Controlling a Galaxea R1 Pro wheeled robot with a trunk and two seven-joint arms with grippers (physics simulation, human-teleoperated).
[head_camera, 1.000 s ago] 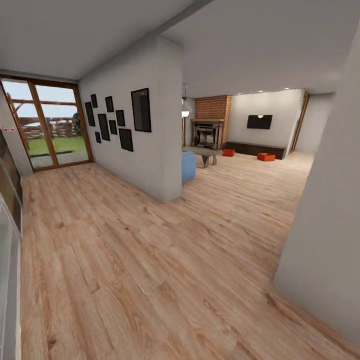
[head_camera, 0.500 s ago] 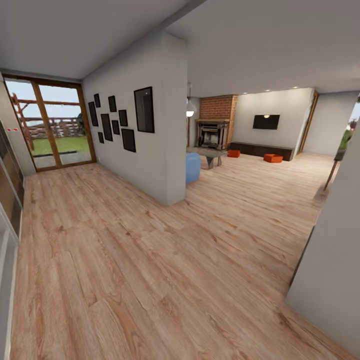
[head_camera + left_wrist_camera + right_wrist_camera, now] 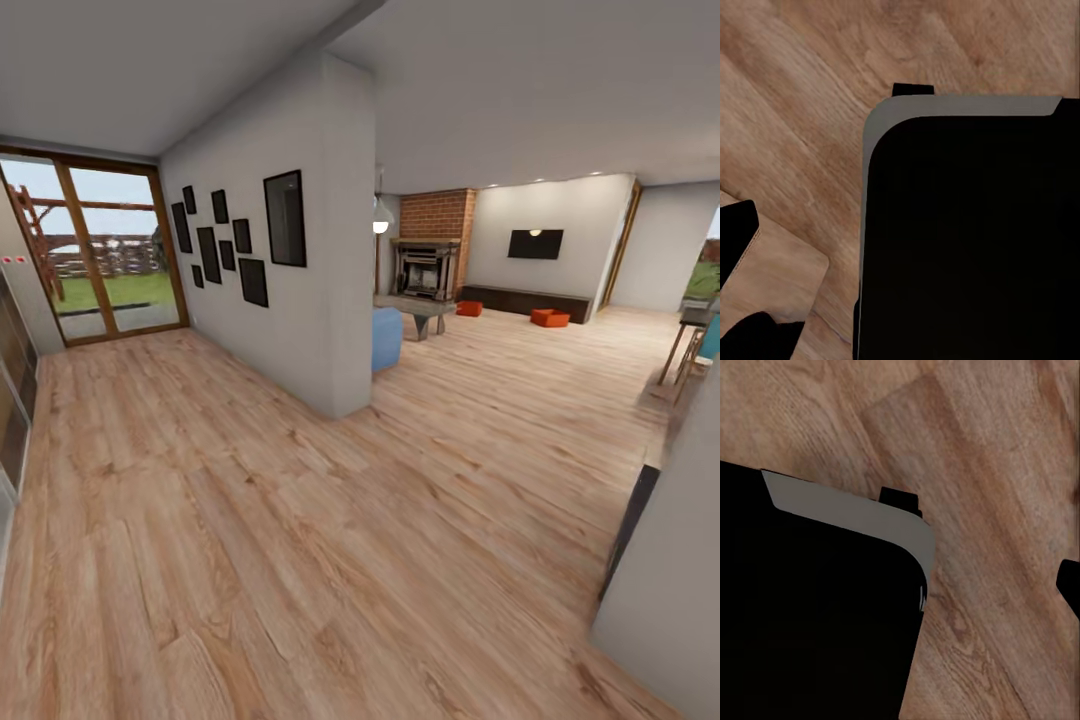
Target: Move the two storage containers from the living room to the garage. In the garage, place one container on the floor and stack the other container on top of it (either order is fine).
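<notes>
Two low orange-red storage containers [image 3: 550, 317] [image 3: 469, 308] sit on the wood floor [image 3: 300, 520] at upper right, by the dark cabinet [image 3: 530, 299]. Gripper jaws: cannot tell.

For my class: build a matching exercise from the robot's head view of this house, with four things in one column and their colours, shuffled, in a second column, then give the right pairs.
Things:
1. storage containers
2. sofa
3. fireplace
4. wall TV

Colours:
A. black
B. orange-red
C. red brick
D. blue

Pairs: 1-B, 2-D, 3-C, 4-A
</notes>
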